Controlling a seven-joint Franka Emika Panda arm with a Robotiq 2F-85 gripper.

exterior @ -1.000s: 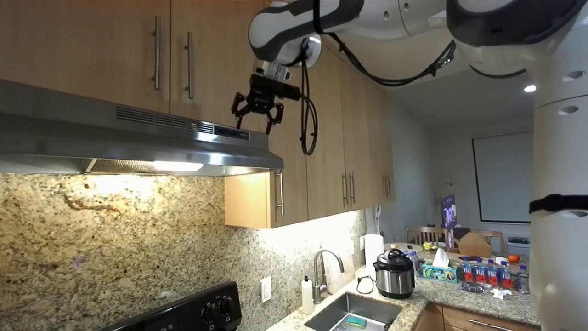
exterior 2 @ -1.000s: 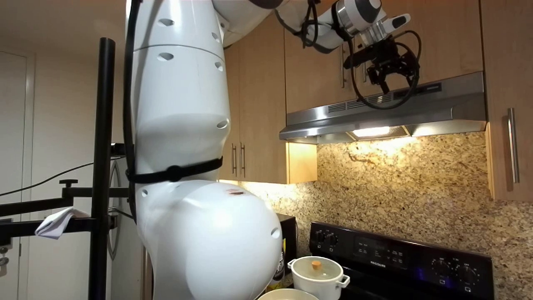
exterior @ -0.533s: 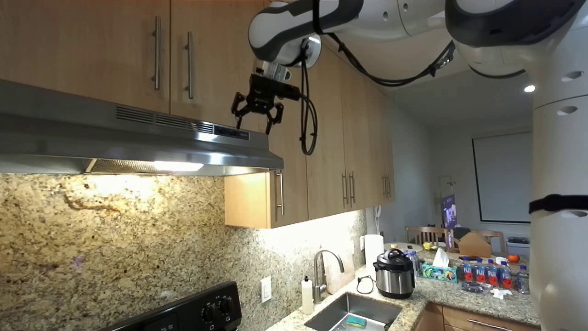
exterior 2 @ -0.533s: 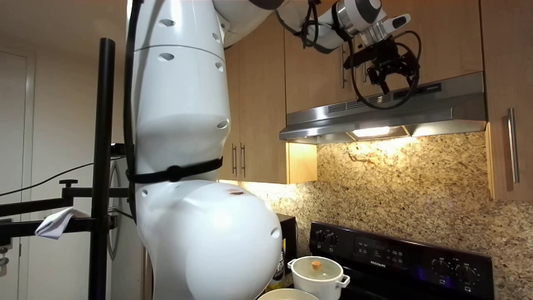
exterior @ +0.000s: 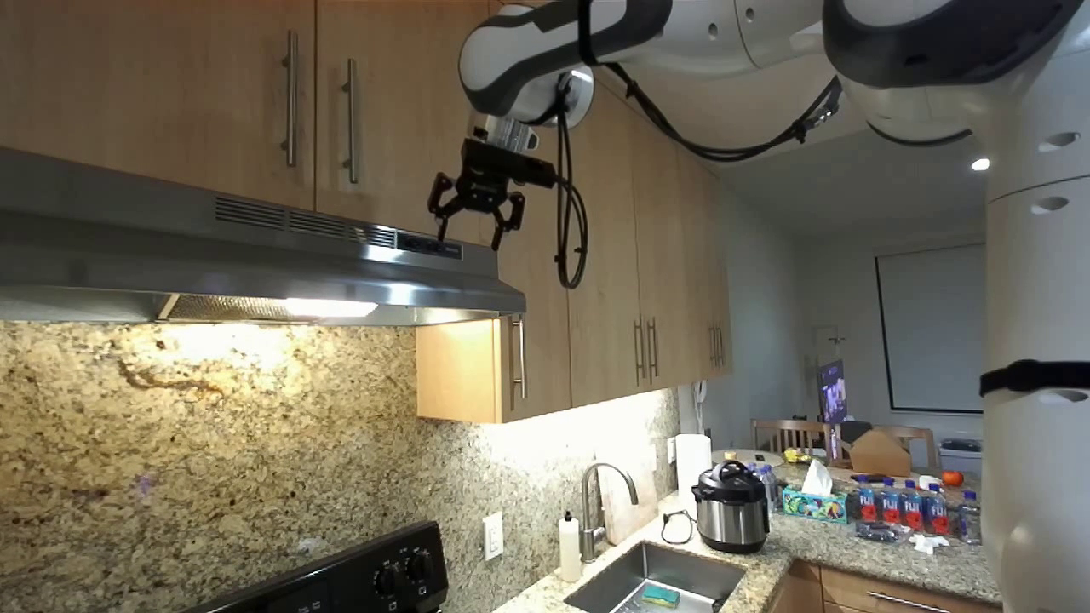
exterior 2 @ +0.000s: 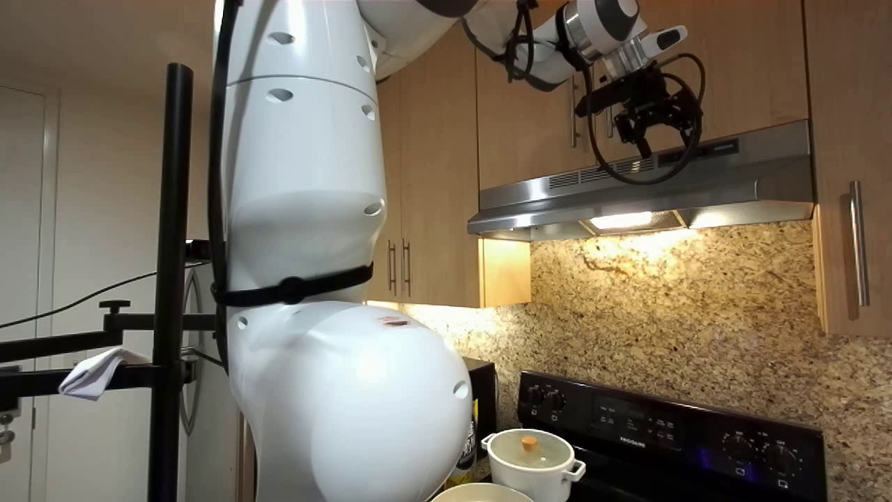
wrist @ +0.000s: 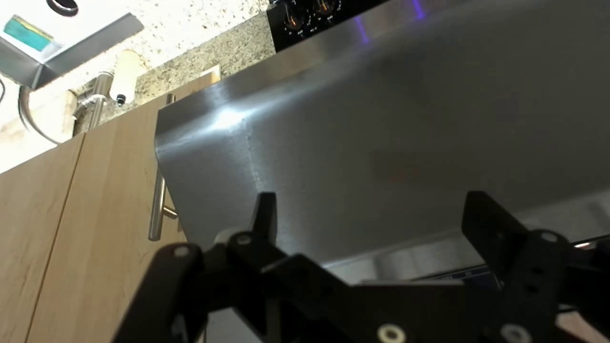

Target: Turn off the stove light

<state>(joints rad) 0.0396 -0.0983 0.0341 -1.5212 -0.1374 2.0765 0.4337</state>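
Note:
The stove light [exterior: 330, 307] under the steel range hood [exterior: 170, 255] is lit; it also glows in an exterior view [exterior 2: 621, 220]. A dark control panel [exterior: 430, 246] sits on the hood's front face; part of it shows in an exterior view [exterior 2: 725, 147]. In the wrist view the panel [wrist: 469, 275] is mostly hidden behind my gripper. My gripper [exterior: 470, 238] is open and empty, pointing down in front of the hood near the panel. In the wrist view its fingers [wrist: 371, 196] stand wide apart over the hood's sloping steel [wrist: 357, 143]. I see no contact.
Wooden cabinets [exterior: 409, 102] with bar handles stand behind and above the gripper. A loop of cable [exterior 2: 644, 180] hangs beside the gripper. Below are the black stove panel [exterior 2: 655, 425], a white pot [exterior 2: 529, 467] and the sink [exterior: 656, 579] with its faucet [exterior: 588, 511].
The upper arm has shifted very slightly. The gripper stays open in nearly the same place, and the light stays lit.

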